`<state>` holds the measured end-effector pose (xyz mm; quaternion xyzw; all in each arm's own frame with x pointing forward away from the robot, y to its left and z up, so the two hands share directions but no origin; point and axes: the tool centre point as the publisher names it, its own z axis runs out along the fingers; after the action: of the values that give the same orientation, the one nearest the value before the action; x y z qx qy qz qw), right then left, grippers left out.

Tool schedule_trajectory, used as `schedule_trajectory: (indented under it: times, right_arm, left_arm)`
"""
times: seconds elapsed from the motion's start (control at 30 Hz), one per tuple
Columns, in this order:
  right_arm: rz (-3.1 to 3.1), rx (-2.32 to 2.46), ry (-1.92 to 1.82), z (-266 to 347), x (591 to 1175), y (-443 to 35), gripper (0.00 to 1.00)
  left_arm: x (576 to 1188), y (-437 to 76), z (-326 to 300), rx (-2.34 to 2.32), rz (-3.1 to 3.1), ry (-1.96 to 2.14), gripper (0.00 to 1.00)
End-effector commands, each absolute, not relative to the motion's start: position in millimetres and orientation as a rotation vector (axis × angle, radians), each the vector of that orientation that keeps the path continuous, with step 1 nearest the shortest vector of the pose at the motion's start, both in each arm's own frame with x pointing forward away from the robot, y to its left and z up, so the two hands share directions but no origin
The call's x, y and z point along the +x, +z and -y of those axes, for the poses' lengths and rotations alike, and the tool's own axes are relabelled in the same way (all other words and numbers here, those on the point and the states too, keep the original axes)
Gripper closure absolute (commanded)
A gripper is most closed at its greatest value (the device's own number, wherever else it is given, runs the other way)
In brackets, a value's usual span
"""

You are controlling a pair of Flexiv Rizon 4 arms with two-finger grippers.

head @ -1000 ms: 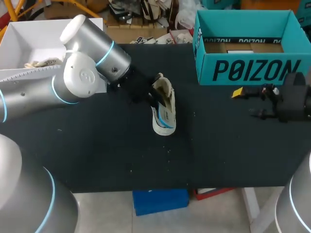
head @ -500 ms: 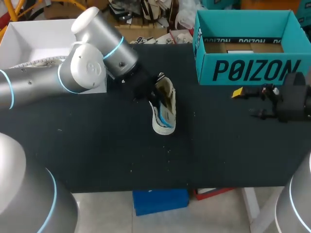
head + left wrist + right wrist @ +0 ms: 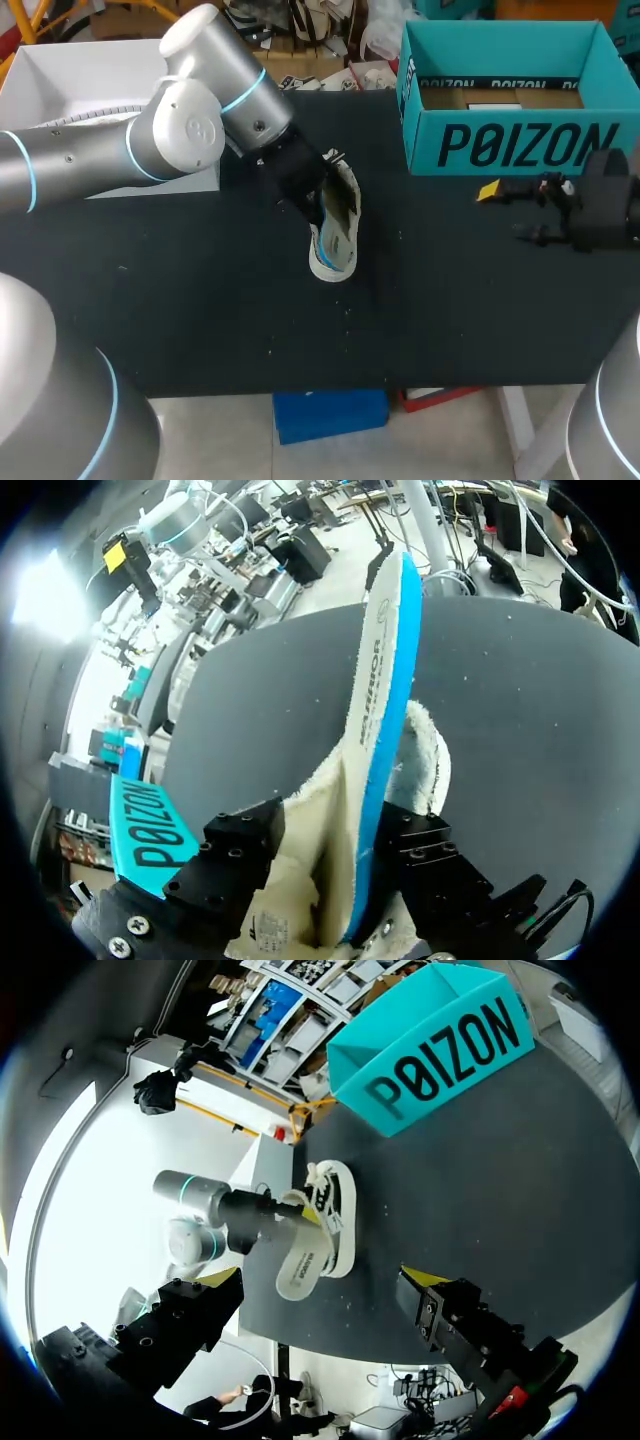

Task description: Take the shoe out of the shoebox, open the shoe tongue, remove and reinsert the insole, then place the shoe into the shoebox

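Currently | shoe (image 3: 335, 235) out of shoebox (image 3: 510, 100), on bench (image 3: 200, 300) | left pincer (image 3: 335, 865) grips insole (image 3: 385, 710), seemingly half-drawn | right pincer (image 3: 322, 1280) wide | reinsertion, boxing remain.

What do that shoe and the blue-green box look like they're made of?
The shoe: cream fabric upper, probably canvas, with a fleecy-looking lining. Its smooth white sole is likely rubber. The shoebox: matte teal cardboard, judging by its thin folded walls and plain brown inside floor.
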<state>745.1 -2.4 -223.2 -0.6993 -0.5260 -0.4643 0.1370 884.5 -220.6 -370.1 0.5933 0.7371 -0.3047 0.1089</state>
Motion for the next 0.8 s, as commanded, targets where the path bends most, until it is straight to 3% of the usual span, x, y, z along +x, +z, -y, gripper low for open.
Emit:
schedule_trajectory:
  times: [0.03,0.13,0.37,0.5,0.6,0.67,0.73,0.8]
  right_arm:
    - [1.522,-2.024,-1.342,2,745,-223,0.00]
    - [1.522,-2.024,-1.342,2,745,-223,0.00]
    - [1.522,-2.024,-1.342,2,745,-223,0.00]
    - [1.522,-2.024,-1.342,2,745,-223,0.00]
    - [1.522,-2.024,-1.342,2,745,-223,0.00]
    - [1.522,-2.024,-1.342,2,745,-223,0.00]
    - [1.522,-2.024,-1.342,2,745,-223,0.00]
    - [1.522,-2.024,-1.342,2,745,-223,0.00]
  left_arm:
    - [875,-363,213,1.766,-2.151,-0.883,0.00]
    - [866,-359,208,1.776,-2.141,-0.880,0.02]
    - [851,-351,197,1.779,-2.120,-0.874,0.19]
    - [845,-353,194,1.784,-2.119,-0.869,0.54]
    - [839,-355,193,1.801,-2.123,-0.874,0.59]
    - [835,-357,193,1.812,-2.123,-0.879,0.72]
    - [832,-358,192,1.816,-2.122,-0.885,0.98]
    - [830,-359,192,1.820,-2.116,-0.900,1.00]
